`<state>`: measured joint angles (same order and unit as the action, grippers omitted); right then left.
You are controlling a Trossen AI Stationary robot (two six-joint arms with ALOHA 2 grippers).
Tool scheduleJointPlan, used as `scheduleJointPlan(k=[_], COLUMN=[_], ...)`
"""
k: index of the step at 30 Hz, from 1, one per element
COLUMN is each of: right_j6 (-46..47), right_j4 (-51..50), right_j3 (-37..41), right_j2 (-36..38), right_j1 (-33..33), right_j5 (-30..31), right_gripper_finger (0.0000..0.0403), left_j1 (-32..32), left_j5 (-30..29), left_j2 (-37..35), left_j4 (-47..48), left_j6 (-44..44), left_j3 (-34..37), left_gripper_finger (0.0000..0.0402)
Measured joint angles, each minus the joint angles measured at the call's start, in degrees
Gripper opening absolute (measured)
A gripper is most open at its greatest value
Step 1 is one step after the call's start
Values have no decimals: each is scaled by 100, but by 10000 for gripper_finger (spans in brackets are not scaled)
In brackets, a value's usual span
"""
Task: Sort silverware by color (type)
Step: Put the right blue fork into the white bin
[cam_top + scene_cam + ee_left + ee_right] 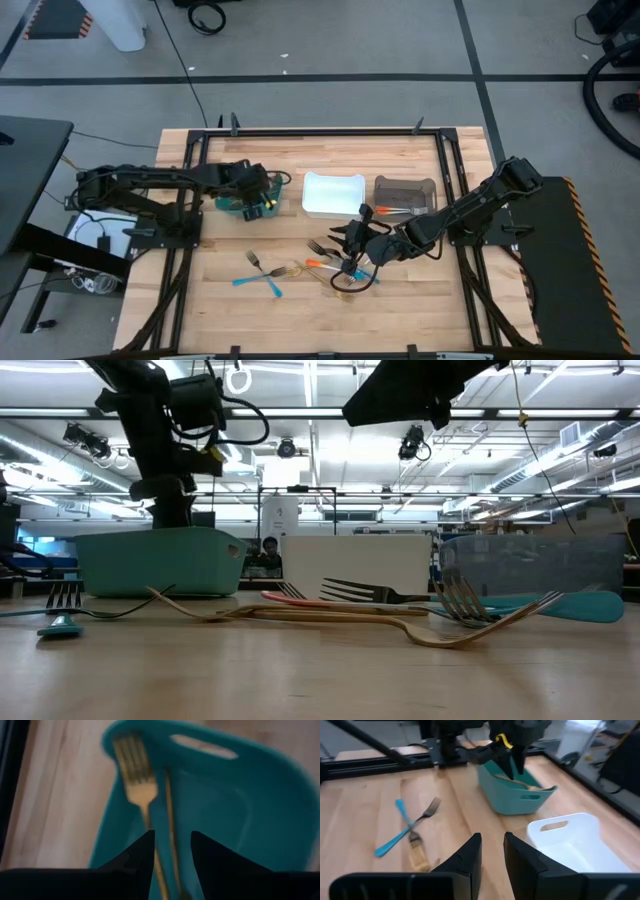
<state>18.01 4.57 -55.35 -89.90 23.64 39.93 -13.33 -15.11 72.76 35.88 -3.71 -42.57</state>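
Here left gripper (262, 197) hangs over teal bin (232, 203); gold fork (137, 785) inside.

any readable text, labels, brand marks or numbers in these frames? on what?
None readable.
Teal bin, white bin, grey bin: no print visible.
Forks on the table: no markings seen.
Yellow tag on the left gripper: too small to read.
Signs in the room behind, low view: too blurred to read.
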Motion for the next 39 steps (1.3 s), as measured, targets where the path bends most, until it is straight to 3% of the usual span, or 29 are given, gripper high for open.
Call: scheduleJointPlan(k=[5, 13, 20, 34, 39], right_j6=[130, 585, 1027, 1942, 2146], right_j4=[-4, -199, -529, -1678, -2228], right_j3=[-2, 0, 0, 0, 0], right_j2=[-266, -759, -748, -757, -759], right_j1=[-139, -219, -208, 7, 93], right_j5=[-503, -1151, -1461, -2338, -2225], right_gripper_finger=[89, 89, 89, 89, 89], left_j1=[569, 1551, 2337, 3374, 3556], left_j5=[-64, -717, -613, -371, -362], left_j2=[-5, -5, -8, 734, 1089], left_j4=[-6, 322, 339, -1379, -1852], left_j6=[160, 732, 1233, 1820, 2047], left_j3=[-112, -454, -542, -542, -542], left_gripper_finger=[137, 137, 137, 137, 137])
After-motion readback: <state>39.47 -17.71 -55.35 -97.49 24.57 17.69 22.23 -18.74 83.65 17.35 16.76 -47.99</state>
